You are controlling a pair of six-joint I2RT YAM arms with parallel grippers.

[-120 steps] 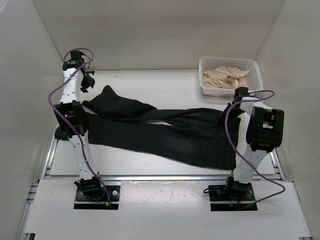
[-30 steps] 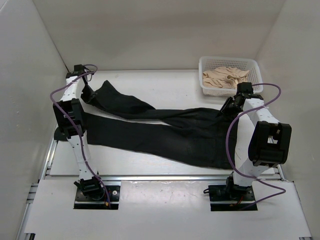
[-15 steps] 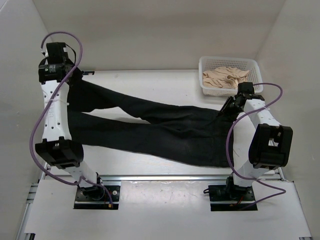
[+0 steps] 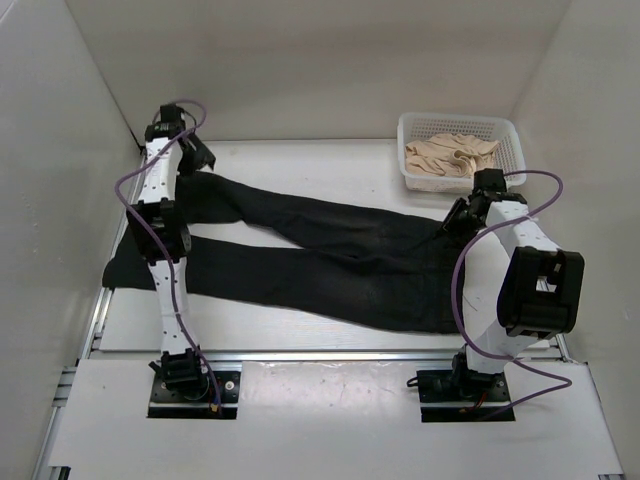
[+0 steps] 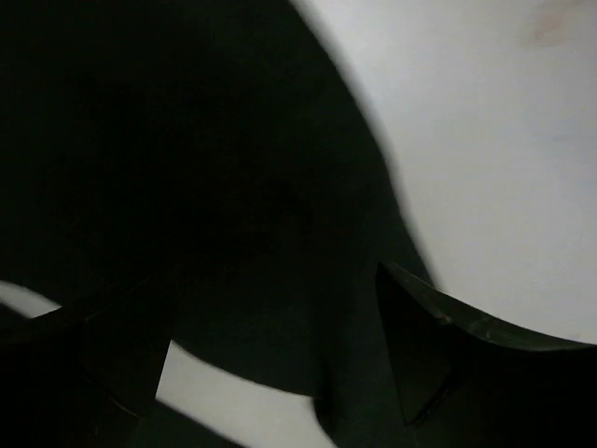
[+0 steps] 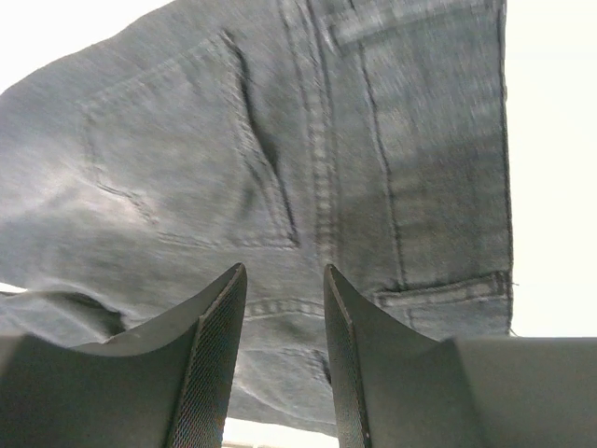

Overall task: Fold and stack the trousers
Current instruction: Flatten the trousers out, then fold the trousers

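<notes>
The left arm has dropped, leaving the trousers [image 4: 330,250] flat across the bench [image 4: 300,165], hems at its left edge. The left end effector [image 4: 202,156] gapes empty over the far hem. The right end effector [image 4: 451,218], narrowly parted and empty, hovers at the waistband.

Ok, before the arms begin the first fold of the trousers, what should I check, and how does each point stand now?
1. Trousers spread flat on the table: ok.
2. Legs together: not ok, they splay apart toward the left.
3. Near leg end fully on the table: cannot tell, it reaches the left edge.
4. Left gripper holding cloth: not ok, open over the far leg end.
5. Right gripper holding cloth: not ok, fingers slightly apart over the seat.
6. Basket clear of the trousers: ok.
</notes>
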